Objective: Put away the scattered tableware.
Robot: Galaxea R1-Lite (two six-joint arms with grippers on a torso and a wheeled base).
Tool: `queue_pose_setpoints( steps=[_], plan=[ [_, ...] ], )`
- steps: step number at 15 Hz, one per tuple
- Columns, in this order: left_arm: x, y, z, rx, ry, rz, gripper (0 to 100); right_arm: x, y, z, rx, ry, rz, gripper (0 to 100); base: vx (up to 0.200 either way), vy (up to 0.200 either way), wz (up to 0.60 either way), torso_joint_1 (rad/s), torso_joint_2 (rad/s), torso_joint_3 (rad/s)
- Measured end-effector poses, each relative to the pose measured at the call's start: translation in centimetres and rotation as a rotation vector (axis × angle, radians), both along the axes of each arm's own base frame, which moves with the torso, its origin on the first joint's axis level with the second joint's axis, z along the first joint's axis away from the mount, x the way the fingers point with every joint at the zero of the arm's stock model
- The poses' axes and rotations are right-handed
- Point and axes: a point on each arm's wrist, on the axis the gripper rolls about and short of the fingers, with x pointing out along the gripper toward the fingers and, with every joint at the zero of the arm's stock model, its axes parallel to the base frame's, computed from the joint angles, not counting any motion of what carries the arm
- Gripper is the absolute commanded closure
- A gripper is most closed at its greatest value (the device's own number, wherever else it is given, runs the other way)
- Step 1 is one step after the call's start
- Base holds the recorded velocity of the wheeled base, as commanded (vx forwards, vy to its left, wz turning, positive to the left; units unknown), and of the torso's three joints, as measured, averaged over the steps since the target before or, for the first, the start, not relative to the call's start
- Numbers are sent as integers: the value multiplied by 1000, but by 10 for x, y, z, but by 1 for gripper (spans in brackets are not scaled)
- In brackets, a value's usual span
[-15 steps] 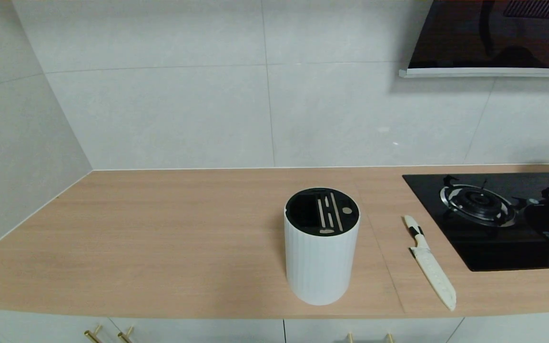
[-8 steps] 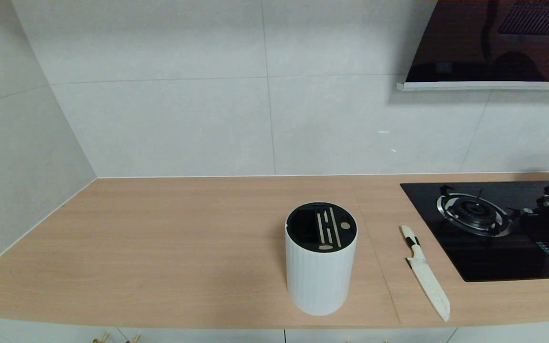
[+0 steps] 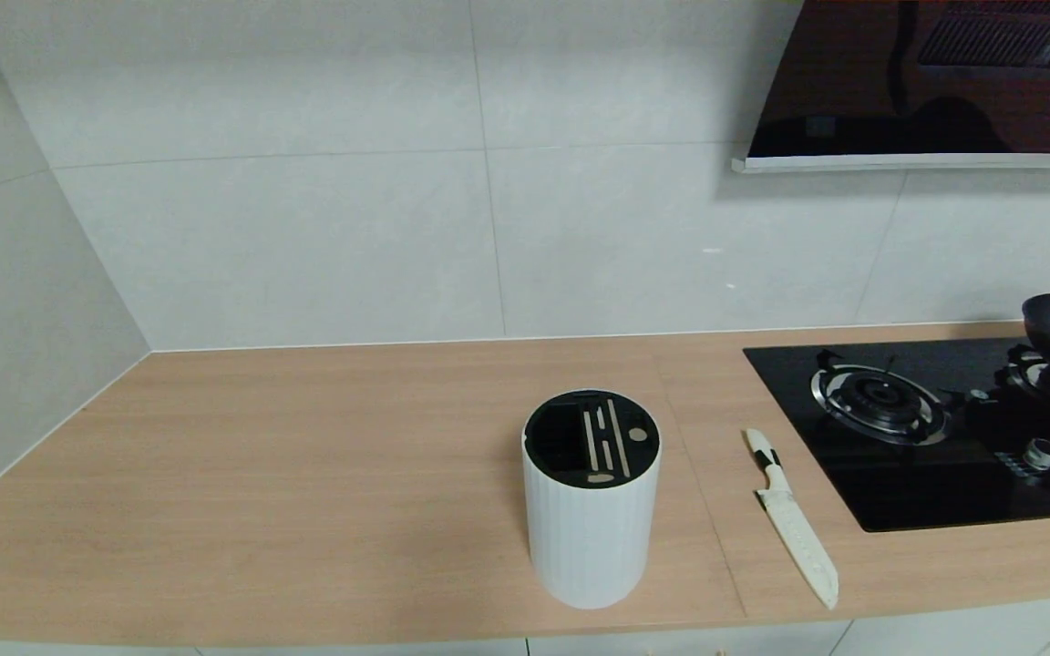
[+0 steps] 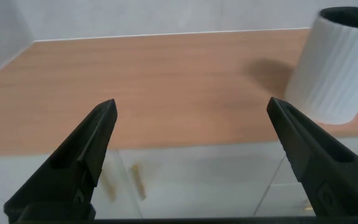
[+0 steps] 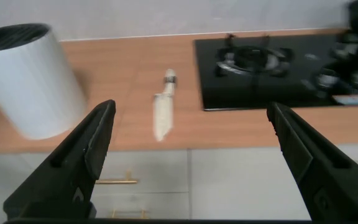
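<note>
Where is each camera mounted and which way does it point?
Head view: on the head, looking forward and down at counter, knife holder, knife, gas hob.
Left wrist view: on the left wrist, facing the counter edge and knife holder; left end effector, fingers open, in frame.
Right wrist view: on the right wrist, facing knife holder, knife, gas hob; right end effector, fingers open, in frame.
Shared: knife holder in all three; knife and gas hob in head and right wrist.
</note>
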Motion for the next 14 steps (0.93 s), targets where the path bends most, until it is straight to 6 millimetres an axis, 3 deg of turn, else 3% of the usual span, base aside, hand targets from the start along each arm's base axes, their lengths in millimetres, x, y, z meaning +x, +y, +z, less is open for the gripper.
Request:
queue_pose_setpoints(
  steps=[14],
  plan=[
    [0, 0, 0, 0, -1, 1, 0, 0, 0, 0, -21, -3, -2, 0, 0, 0, 0, 0, 0, 0]
  ],
)
